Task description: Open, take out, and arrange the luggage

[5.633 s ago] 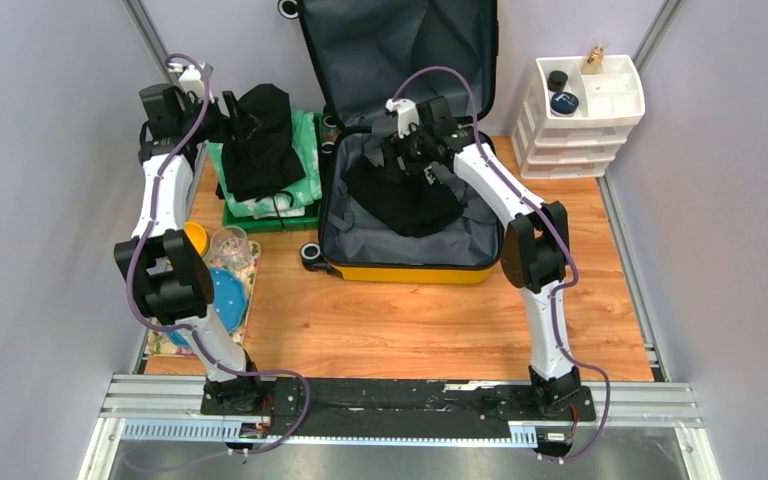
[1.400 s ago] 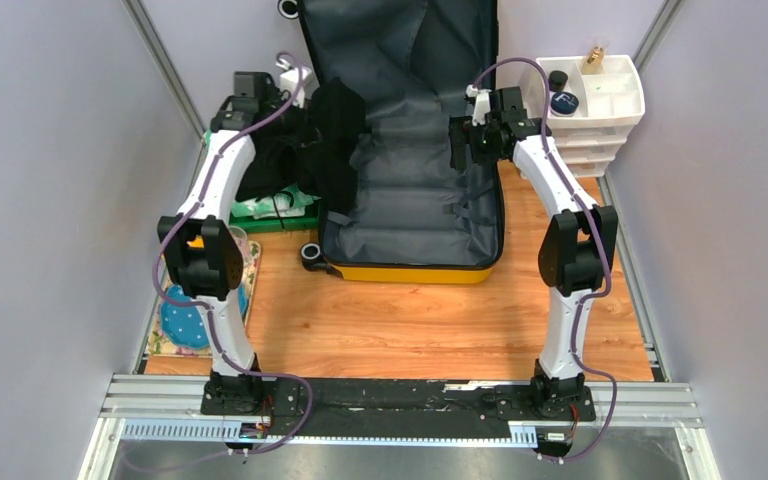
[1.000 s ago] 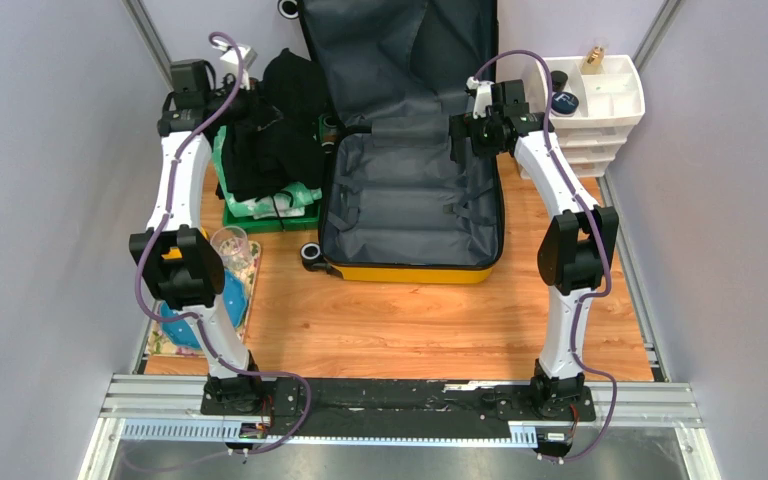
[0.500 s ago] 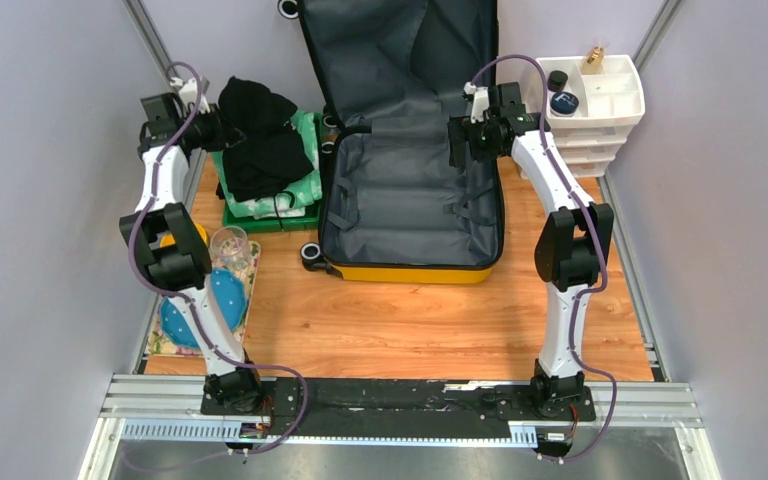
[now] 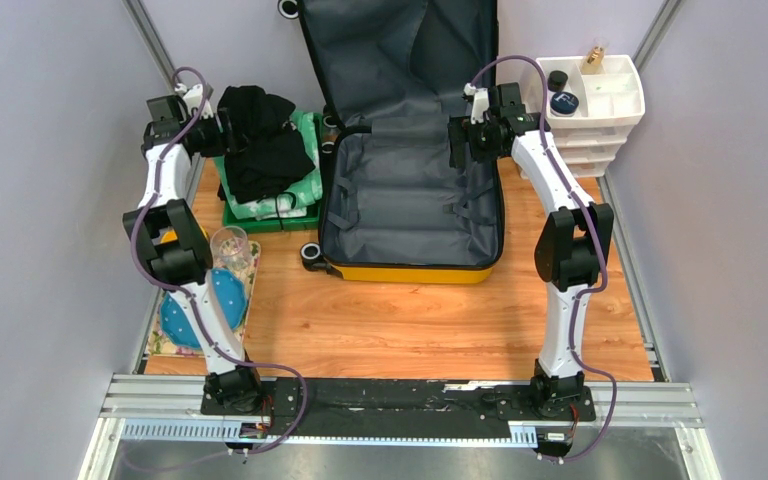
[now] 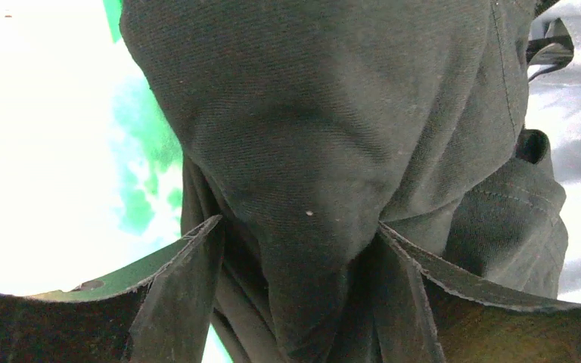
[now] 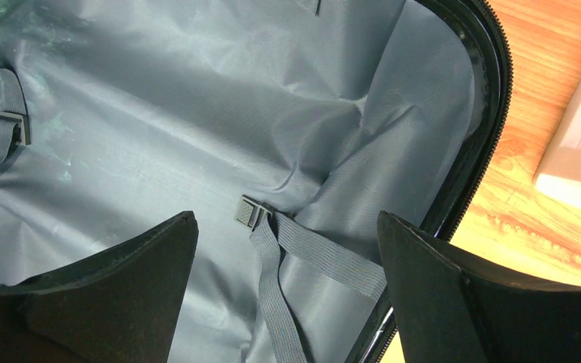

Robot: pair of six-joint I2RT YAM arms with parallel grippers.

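The yellow luggage (image 5: pixel 410 272) lies open on the wooden floor, its lid leaning on the back wall. Only grey lining (image 7: pixel 159 136) and a strap buckle (image 7: pixel 251 212) show inside it. A pile of black clothes (image 5: pixel 265 150) sits on green-white cloth on the green tray (image 5: pixel 260 218), left of the luggage. My left gripper (image 5: pixel 222 133) is at the pile's left side. Its jaws stand apart, with a fold of black garment (image 6: pixel 310 113) lying between the left gripper's (image 6: pixel 299 227) fingers. My right gripper (image 5: pixel 457 145) hangs open over the luggage's right rim, and in the right wrist view the gripper (image 7: pixel 286 219) holds nothing.
A white drawer unit (image 5: pixel 585 110) with small items on top stands at the back right. A clear glass (image 5: pixel 228 245) and a blue plate (image 5: pixel 185 315) sit on a patterned mat at the left edge. Grey walls close in on both sides.
The left arm swung the black garment from over the luggage onto the tray pile, and its jaws have spread apart. The right arm has moved to the right and its jaws have opened wider.
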